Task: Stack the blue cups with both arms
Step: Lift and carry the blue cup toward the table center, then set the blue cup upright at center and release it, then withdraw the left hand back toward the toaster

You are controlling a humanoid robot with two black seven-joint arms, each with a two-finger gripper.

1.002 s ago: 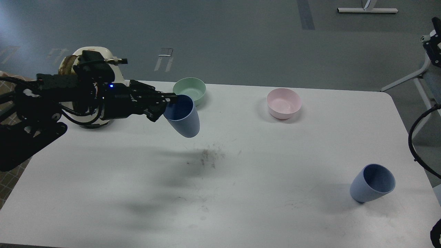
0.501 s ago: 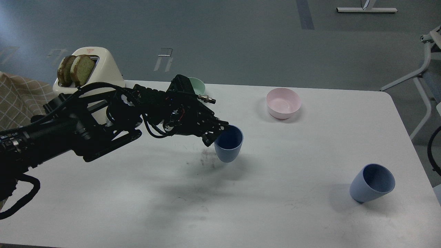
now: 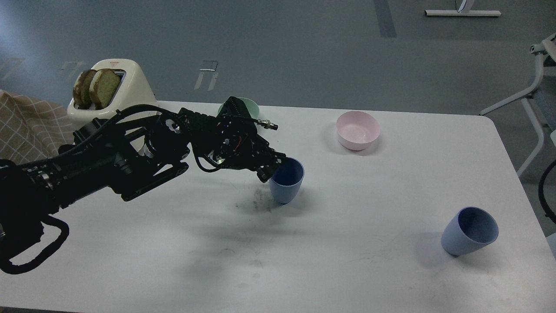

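So the white table (image 3: pixel 347 261) takes up most of the view, with a scuffed dark smudge (image 3: pixel 256 202) near its middle. The left arm (image 3: pixel 130 156) is the next biggest thing, a black jointed mass with cables coming in from about 9 o'clock and reaching toward the centre. Its left gripper (image 3: pixel 273 167) is pinched onto the rim of one blue cup (image 3: pixel 286 182), one finger looks to be inside the lip and one outside. That cup is upright, mouth up, base right at the table just past the smudge, dead centre of the view. The toaster (image 3: pixel 126 91) sits at roughly 10 o'clock with two slices of bread (image 3: pixel 97 87) poking out. The pink bowl (image 3: pixel 357 129) is at about 2 o'clock, well apart from the held cup. The second blue cup (image 3: pixel 469 232) is out at 4 o'clock, standing upright with its mouth facing up, nothing touching it. The green bowl (image 3: pixel 249 106) peeks out behind the arm at 12 o'clock. Right gripper isn't anywhere in view
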